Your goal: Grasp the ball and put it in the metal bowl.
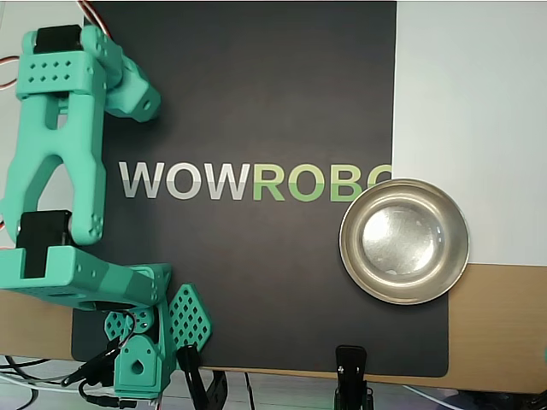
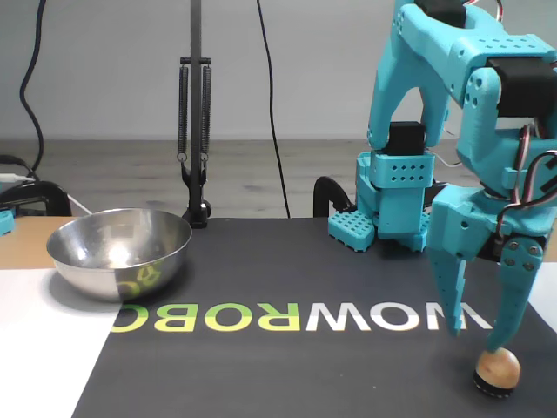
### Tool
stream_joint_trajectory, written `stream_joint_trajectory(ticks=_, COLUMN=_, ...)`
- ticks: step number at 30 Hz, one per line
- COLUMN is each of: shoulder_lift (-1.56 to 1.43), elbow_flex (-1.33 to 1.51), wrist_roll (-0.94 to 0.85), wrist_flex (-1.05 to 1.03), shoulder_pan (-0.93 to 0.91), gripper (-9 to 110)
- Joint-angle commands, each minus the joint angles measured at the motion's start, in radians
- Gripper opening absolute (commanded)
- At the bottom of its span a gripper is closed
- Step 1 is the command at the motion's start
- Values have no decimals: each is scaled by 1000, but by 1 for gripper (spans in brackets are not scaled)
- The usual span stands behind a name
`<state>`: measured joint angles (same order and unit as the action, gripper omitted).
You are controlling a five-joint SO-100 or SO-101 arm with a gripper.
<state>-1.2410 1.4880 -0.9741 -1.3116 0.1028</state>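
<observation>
Fixed view, lower right: ball (image 2: 498, 370) sits on a small dark base on the black mat (image 2: 287, 366), right under the far-right finger of the tool (image 2: 478, 334). Tool part open, holding nothing, w/ the ball off to the right of center, so it prob needs a nudge right. Metal bowl (image 2: 119, 251) waits far left, well apart.
</observation>
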Motion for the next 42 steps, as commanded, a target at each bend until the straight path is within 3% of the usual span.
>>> stream_joint_trajectory(ticks=1, shoulder_lift=11, elbow_flex=-3, wrist_roll=5, wrist_flex=6, shoulder_pan=2, gripper=39)
stream_joint_trajectory(ticks=42, shoulder_lift=69, elbow_flex=-14, wrist_roll=-3, wrist_flex=5, shoulder_pan=-23, gripper=39)
